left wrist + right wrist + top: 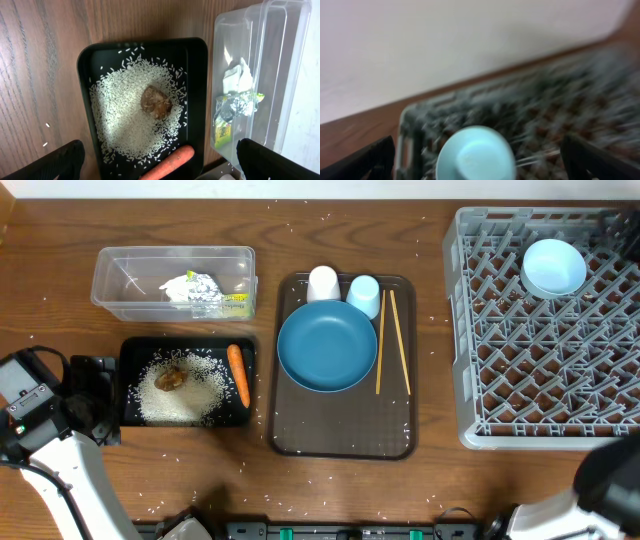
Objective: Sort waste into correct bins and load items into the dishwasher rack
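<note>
The left fingers sit closest to their wrist camera, spread wide with nothing between them. They hang just left of the black tray near the counter's front-left corner. That tray holds the food scraps: a bed of white rice with the brown lump on it and the carrot along one side. Just beside it, toward the back-left corner, the clear tub holds the dry rubbish, with the crumpled napkin, the foil and the green-yellow wrapper bunched together. With wet waste in one bin and packaging in the other, the sorting looks finished apart from stray grains scattered over the counter. The spread left fingers probably mean that arm has nothing left to carry here. The loading has only begun. The light-blue bowl lies in the grey rack at its back corner, near the counter's back-right corner. The right fingers, in a badly smeared view, are also spread and empty, with the bowl low between them. I cannot tell how far above it they are. The dark-blue plate, white cup, light-blue cup and two chopsticks wait on the brown tray at mid-counter. The cups stand behind the plate and the chopsticks lie along its rack side. These are likely next, and the thin chopsticks may slip through the lattice floor.
</note>
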Controlling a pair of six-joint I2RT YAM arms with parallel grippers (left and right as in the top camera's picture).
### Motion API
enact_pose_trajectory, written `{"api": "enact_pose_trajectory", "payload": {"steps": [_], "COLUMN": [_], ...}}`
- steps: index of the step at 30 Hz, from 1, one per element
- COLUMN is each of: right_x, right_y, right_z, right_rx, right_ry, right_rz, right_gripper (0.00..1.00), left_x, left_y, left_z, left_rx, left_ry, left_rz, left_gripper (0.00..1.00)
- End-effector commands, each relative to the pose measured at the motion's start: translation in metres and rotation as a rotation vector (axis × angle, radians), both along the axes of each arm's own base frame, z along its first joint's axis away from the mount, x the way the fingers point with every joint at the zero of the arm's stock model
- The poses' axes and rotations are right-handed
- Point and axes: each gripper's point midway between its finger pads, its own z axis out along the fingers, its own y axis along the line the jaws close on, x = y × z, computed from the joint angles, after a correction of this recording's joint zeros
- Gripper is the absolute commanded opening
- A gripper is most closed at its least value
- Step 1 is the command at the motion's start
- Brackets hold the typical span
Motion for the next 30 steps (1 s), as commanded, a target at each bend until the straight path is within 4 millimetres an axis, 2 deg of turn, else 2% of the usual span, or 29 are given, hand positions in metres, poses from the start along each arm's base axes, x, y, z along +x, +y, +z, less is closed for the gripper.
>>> {"api": "enact_pose_trajectory", "payload": {"steps": [1, 3, 6, 9, 10, 11, 12, 13, 15, 16, 21, 27, 30], "right_x": [-0.031, -0.039, -0.034, -0.023, -0.019, -0.017, -0.015, -0.012, -0.004, 0.000, 0.017, 0.030, 0.030], "right_y": [-0.031, -0.027, -0.005, 0.042, 0.062, 0.072, 0.078, 0.082, 0.083, 0.084, 0.105, 0.116, 0.115], "right_z": [0.040, 0.050, 0.053, 0.054, 0.054, 0.052, 0.047, 0.039, 0.019, 0.005, -0.063, -0.127, -0.145], "right_rx": [-0.245, -0.272, -0.243, -0.132, -0.092, -0.078, -0.065, -0.061, -0.081, -0.104, -0.209, -0.396, -0.483], "right_ry": [0.019, 0.017, -0.001, -0.053, -0.074, -0.078, -0.069, -0.045, 0.020, 0.067, 0.273, 0.471, 0.539], "right_rz": [-0.230, -0.245, -0.168, 0.056, 0.159, 0.206, 0.226, 0.229, 0.200, 0.188, 0.191, 0.102, 0.051], "right_gripper": [0.99, 0.99, 0.99, 0.99, 0.94, 0.87, 0.85, 0.80, 0.64, 0.60, 0.64, 0.63, 0.62], "left_x": [-0.002, -0.002, -0.002, -0.002, -0.002, -0.002, -0.002, -0.002, -0.002, -0.002, -0.002, -0.002, -0.002], "left_y": [0.002, 0.002, 0.002, 0.002, 0.002, 0.002, 0.002, 0.002, 0.002, 0.002, 0.002, 0.002, 0.002], "left_z": [0.000, 0.000, 0.000, 0.000, 0.000, 0.000, 0.000, 0.000, 0.000, 0.000, 0.000, 0.000, 0.000], "left_rx": [0.014, 0.014, 0.014, 0.014, 0.014, 0.014, 0.014, 0.014, 0.014, 0.014, 0.014, 0.014, 0.014], "left_ry": [0.007, 0.007, 0.007, 0.007, 0.007, 0.007, 0.007, 0.007, 0.007, 0.007, 0.007, 0.007, 0.007], "left_rz": [-0.006, -0.006, -0.006, -0.006, -0.006, -0.006, -0.006, -0.006, -0.006, -0.006, -0.006, -0.006, -0.006], "left_gripper": [0.98, 0.98, 0.98, 0.98, 0.98, 0.98, 0.98, 0.98, 0.98, 0.98, 0.98, 0.98, 0.98]}}
